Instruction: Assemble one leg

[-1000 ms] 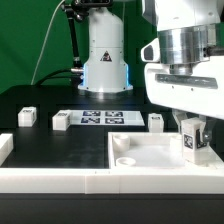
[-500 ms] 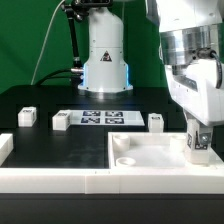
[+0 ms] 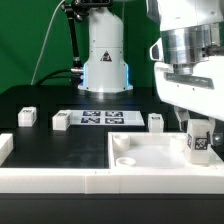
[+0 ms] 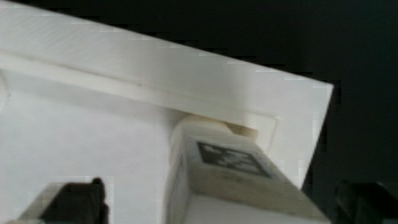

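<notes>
A leg [image 3: 199, 141], a small white block with a marker tag on its face, stands upright in the near right corner of the large white tray [image 3: 150, 150] at the exterior view's right. My gripper [image 3: 198, 124] hangs right over it. In the wrist view the leg [image 4: 231, 165] sits at the tray's corner socket, between my two dark fingertips [image 4: 75, 200], and my gripper [image 4: 221, 206] is open, with a clear gap between the fingertip and the leg's side. The jaws stand apart around the leg without touching it.
Three more small white legs [image 3: 27, 116] [image 3: 61, 120] [image 3: 156, 121] stand on the black table around the marker board [image 3: 100, 118]. The robot base [image 3: 105, 60] is behind them. A round socket [image 3: 125, 160] shows in the tray's near left corner. A white rail [image 3: 50, 178] runs along the front.
My gripper has turned and shifted slightly toward the exterior view's right over the leg, tilting half a second ago and now level again. The leg has stayed upright in the tray corner.
</notes>
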`<state>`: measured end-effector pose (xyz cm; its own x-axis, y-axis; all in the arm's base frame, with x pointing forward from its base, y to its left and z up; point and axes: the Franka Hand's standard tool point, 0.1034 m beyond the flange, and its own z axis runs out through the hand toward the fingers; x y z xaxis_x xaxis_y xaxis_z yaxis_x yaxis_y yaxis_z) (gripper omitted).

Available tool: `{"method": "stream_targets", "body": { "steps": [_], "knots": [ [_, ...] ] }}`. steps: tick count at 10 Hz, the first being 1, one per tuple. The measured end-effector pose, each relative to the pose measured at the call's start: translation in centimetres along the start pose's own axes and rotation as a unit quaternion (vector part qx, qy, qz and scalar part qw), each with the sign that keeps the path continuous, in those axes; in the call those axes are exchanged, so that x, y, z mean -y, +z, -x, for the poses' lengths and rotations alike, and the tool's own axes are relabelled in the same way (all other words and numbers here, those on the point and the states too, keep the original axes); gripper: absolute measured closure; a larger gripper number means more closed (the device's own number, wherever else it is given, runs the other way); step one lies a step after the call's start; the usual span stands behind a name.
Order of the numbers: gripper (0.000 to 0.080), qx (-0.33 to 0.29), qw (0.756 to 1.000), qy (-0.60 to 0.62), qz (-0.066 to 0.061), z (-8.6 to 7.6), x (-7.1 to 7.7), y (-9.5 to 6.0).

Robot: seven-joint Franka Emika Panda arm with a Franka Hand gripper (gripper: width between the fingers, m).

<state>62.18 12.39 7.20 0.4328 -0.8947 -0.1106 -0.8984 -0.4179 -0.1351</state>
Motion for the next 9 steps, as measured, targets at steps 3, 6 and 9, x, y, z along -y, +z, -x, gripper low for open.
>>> {"method": "stream_targets", "body": {
  "steps": [3,6,9],
  "knots": [
    [0.015,0.0,0.981,-0.191,0.019,0.33,0.04,0.06],
    [0.015,0.002,0.932,-0.36,0.042,-0.12,0.43,0.17],
    [0.015,0.002,0.87,-0.491,0.05,-0.31,0.35,0.17]
  ]
}}
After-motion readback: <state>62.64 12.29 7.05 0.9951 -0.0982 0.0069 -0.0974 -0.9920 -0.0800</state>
